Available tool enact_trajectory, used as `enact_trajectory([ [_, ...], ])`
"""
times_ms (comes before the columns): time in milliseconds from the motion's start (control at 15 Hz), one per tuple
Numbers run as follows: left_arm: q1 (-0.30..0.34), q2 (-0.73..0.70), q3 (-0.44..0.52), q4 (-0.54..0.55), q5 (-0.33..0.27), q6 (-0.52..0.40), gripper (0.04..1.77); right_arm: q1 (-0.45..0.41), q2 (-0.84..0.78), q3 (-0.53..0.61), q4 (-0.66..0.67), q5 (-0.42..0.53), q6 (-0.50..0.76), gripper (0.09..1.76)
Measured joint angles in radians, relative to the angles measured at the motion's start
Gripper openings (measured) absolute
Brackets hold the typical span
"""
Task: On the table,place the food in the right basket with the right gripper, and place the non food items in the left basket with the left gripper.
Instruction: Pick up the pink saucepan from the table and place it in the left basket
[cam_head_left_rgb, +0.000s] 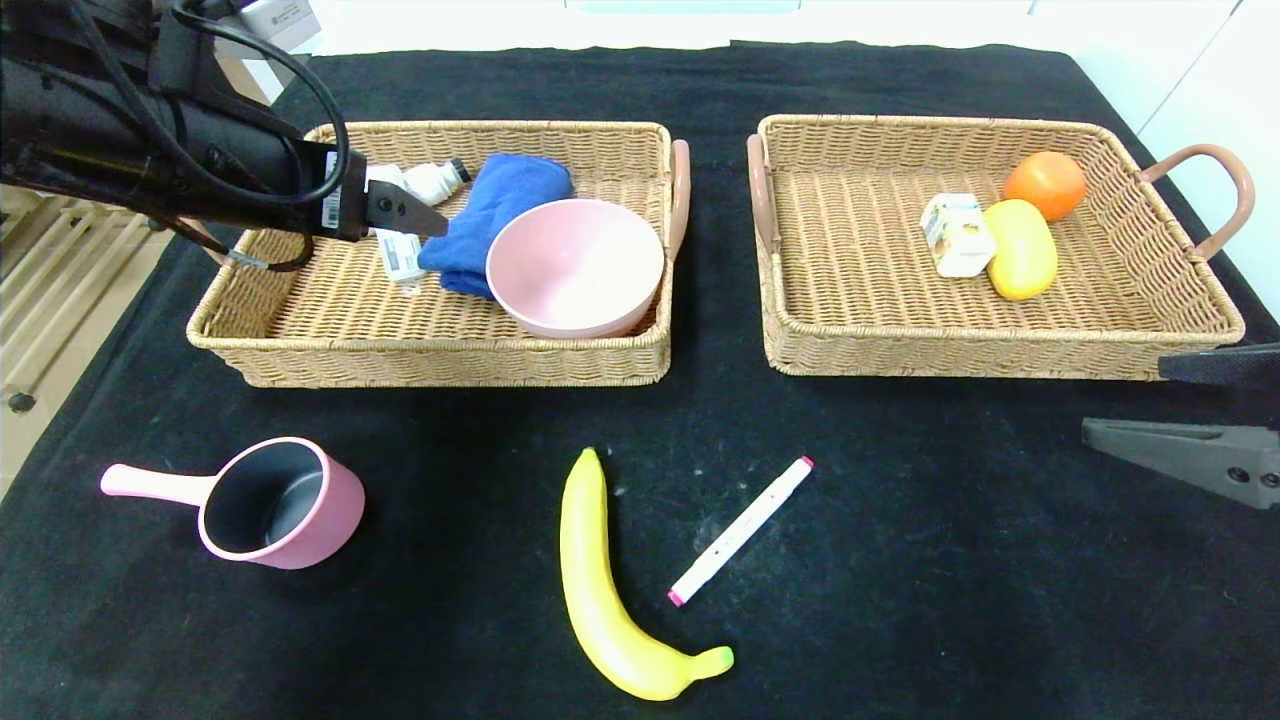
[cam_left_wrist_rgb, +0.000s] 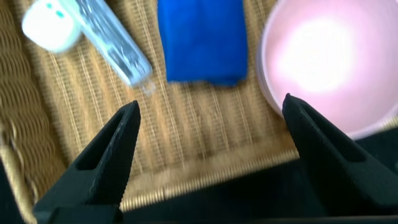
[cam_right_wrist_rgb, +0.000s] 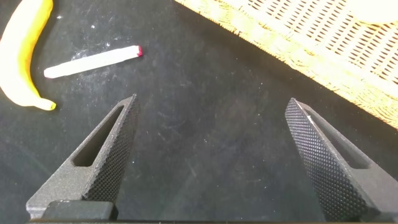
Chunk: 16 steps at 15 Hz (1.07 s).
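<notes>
- The left gripper (cam_head_left_rgb: 425, 222) hangs over the left woven wicker basket (cam_head_left_rgb: 300, 350), above its left half; in the left wrist view its two black fingers (cam_left_wrist_rgb: 102, 165) stand wide apart with only the basket floor between them, gripping nothing.
- Inside that basket lie a white plastic bottle with a dark cap (cam_head_left_rgb: 432, 180), a slim white box near the gripper, a folded blue cloth (cam_head_left_rgb: 497, 215) and a round pink bowl (cam_head_left_rgb: 575, 265) that rests against the cloth.
- The right gripper (cam_head_left_rgb: 1185, 405) sits low at the right edge of the black-covered table (cam_head_left_rgb: 900, 560), just in front of the right woven wicker basket (cam_head_left_rgb: 1000, 355); its textured fingers (cam_right_wrist_rgb: 99, 162) are spread fully, empty, over bare black cloth.
- The right basket holds a round orange fruit (cam_head_left_rgb: 1045, 184), a yellow mango-shaped fruit (cam_head_left_rgb: 1020, 250) and a small white carton with a printed label (cam_head_left_rgb: 956, 234) touching the yellow fruit.
- Outside the baskets, on the front of the table, lie a long yellow banana (cam_head_left_rgb: 600, 590) and, just right of it, a white marker pen with pink ends (cam_head_left_rgb: 741, 529), angled and apart from the banana.
- A small pink saucepan with a dark inside and a pink handle (cam_head_left_rgb: 275, 502) stands at the front left, well apart from the banana.
</notes>
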<state>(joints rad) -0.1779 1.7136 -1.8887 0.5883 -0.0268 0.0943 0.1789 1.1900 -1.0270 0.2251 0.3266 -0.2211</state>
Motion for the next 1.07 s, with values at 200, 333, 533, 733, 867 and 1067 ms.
enact_trajectory([
  [200,-0.009,-0.056,0.006,0.143,0.006,-0.002,1.68,0.0,0.0,0.0,0.0,0.0,0.0,1.71],
  [333,-0.01,-0.087,0.013,0.233,0.012,-0.003,1.69,0.0,0.0,0.001,0.0,0.0,0.0,1.71],
  [533,-0.008,-0.114,0.024,0.392,0.051,-0.003,1.69,0.001,0.0,0.001,0.001,0.0,0.0,1.71],
  [733,-0.006,-0.139,0.093,0.427,0.055,0.0,1.7,0.001,0.0,0.001,0.001,0.001,0.0,1.71],
  [867,-0.007,-0.16,0.166,0.425,0.054,0.0,1.7,0.001,0.0,0.001,0.001,0.001,0.0,1.71],
  [1067,-0.008,-0.186,0.273,0.421,0.054,0.0,1.7,0.001,0.0,0.003,0.001,0.001,0.0,1.71],
])
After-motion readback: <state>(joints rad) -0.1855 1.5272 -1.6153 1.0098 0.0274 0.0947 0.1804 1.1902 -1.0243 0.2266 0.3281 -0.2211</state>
